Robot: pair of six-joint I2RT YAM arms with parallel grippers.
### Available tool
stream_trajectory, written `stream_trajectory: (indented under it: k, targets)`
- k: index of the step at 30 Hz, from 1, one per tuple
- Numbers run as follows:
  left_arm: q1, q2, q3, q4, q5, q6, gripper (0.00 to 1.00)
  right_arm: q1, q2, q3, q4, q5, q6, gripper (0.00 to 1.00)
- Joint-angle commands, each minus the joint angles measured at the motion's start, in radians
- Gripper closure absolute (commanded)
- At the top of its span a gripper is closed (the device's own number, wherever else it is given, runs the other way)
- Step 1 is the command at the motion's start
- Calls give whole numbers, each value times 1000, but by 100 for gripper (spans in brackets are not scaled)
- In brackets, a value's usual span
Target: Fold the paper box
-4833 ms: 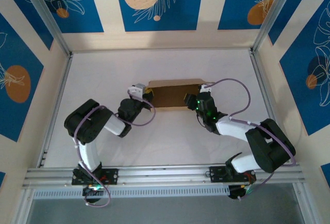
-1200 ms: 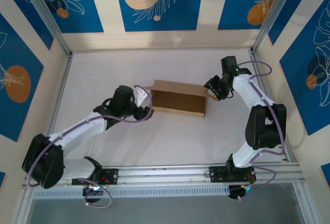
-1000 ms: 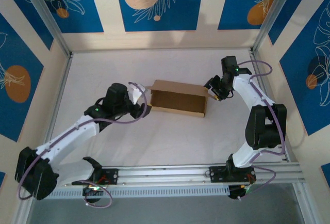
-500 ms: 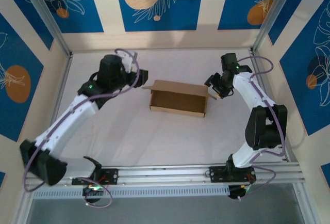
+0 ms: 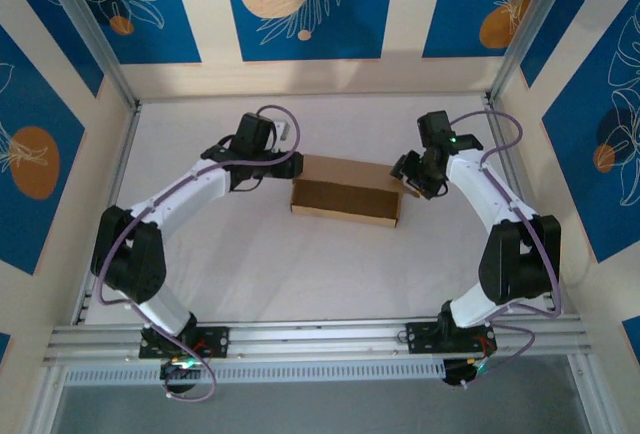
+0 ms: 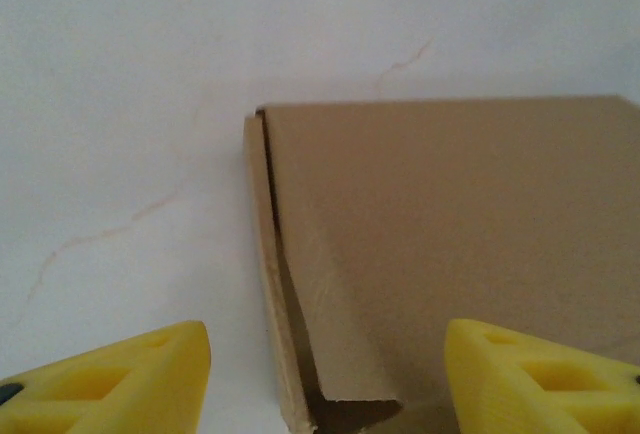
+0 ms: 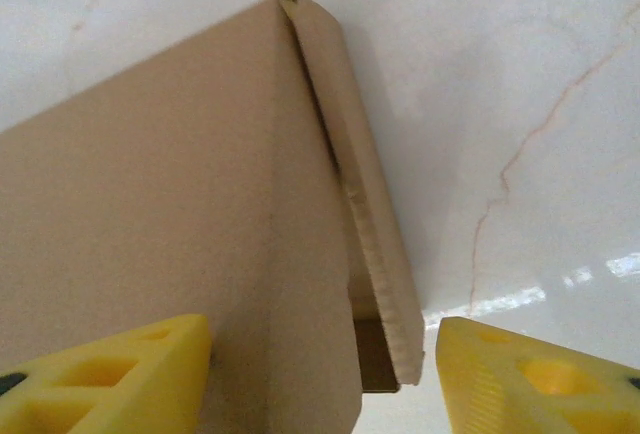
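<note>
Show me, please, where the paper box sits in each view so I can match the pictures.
Top external: the paper box lies near the picture's centre.
Left wrist: the paper box fills the middle and right, end edge near centre.
Right wrist: the paper box fills the left and middle, end wall right of centre.
Shared landmark: the white table beside the box's ends.

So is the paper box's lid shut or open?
Shut, or nearly: the lid lies flat over the paper box, hiding its inside. Wrist views show a dark gap at each end corner.
</note>
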Motion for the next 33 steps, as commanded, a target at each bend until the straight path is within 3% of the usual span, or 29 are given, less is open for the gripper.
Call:
stream_trajectory:
  k: [1, 9, 16, 21, 29, 33]
  targets:
    - [-11, -3, -68, 55, 32, -48, 37, 21, 5, -36, -5, 42, -22, 38]
    - [-37, 4, -188, 100, -8, -71, 37, 26, 30, -108, 32, 52, -11, 39]
    - [-37, -1, -159, 91, -89, 0, 37, 17, 26, -101, 48, 44, -44, 46]
    - [-34, 90, -111, 89, -39, 58, 36, 0, 69, -101, 78, -23, -83, 50]
    - [-32, 153, -135, 161, 2, 32, 38, -8, 115, -133, 123, -63, -101, 54]
    - [-30, 179, -148, 179, 10, 18, 44, -18, 136, -149, 142, -74, -91, 64]
